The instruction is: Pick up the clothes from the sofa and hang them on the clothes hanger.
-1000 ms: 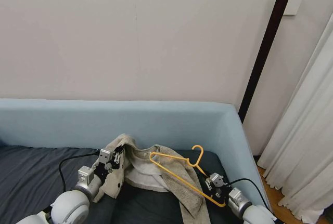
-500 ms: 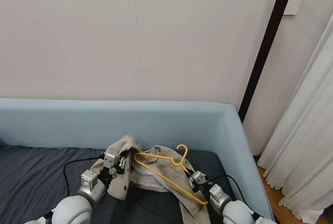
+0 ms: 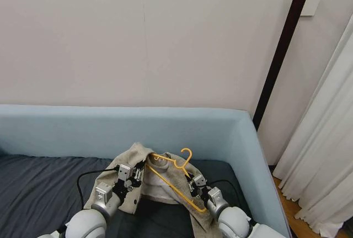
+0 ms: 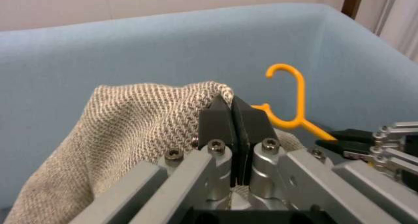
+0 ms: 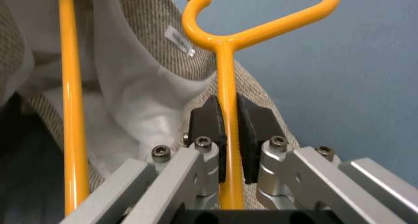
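Putting the orange hanger [image 5: 225, 72] into the beige garment [image 3: 132, 158] on the sofa [image 3: 165, 127].
My left gripper [image 4: 232, 106] is closed on the knitted edge of the garment and lifts it well to the left of the far right corner of the sofa. My right gripper [image 5: 228, 117] pinches the hanger by one shoulder arm, just beside the hook, and one side of the hanger lies across the white lining. I think the round rod may turn between my pads, or the hanger end may catch the lining. If the knit slips out on the left, the collar opening will fall closed.
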Available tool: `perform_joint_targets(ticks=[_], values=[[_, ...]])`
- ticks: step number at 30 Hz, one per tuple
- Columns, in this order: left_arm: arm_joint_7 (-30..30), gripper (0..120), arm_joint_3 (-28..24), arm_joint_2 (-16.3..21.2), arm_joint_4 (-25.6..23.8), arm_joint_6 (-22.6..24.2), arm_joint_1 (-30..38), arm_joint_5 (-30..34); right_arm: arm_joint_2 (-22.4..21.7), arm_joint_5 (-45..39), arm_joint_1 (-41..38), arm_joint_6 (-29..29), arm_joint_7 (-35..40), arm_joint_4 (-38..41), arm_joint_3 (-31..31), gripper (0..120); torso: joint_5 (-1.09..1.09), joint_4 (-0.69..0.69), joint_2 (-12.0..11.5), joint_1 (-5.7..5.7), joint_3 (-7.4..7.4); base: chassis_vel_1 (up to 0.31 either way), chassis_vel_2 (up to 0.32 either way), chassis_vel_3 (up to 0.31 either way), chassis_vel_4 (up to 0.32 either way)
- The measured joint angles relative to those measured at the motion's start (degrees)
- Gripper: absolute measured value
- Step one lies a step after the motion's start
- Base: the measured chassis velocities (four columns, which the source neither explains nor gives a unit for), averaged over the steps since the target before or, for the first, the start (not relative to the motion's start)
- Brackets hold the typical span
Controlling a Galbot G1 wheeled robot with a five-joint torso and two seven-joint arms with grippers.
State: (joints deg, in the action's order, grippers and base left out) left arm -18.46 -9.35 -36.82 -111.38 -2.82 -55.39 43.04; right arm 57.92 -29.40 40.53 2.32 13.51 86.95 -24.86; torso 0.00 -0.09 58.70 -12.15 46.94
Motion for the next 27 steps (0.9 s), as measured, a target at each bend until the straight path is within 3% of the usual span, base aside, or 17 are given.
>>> perform_joint_targets(ticks=[11, 27], values=[[-0.7, 0, -8.2, -2.8, 0.2, 1.5, 5.4, -0.2, 0.5, 4.8, -1.2, -1.2, 0.5, 0.1, -0.7, 5, 0.00, -0.01, 0.0, 0.00, 0.00, 0.000, 0.000, 0.000, 0.000], [-2.0, 0, -11.3, -4.3, 0.4, 2.6, 10.9, 1.4, -1.2, 15.6, -1.2, -5.0, -2.2, 0.7, -1.6, 5, 0.00, 0.00, 0.0, 0.00, 0.00, 0.000, 0.000, 0.000, 0.000]])
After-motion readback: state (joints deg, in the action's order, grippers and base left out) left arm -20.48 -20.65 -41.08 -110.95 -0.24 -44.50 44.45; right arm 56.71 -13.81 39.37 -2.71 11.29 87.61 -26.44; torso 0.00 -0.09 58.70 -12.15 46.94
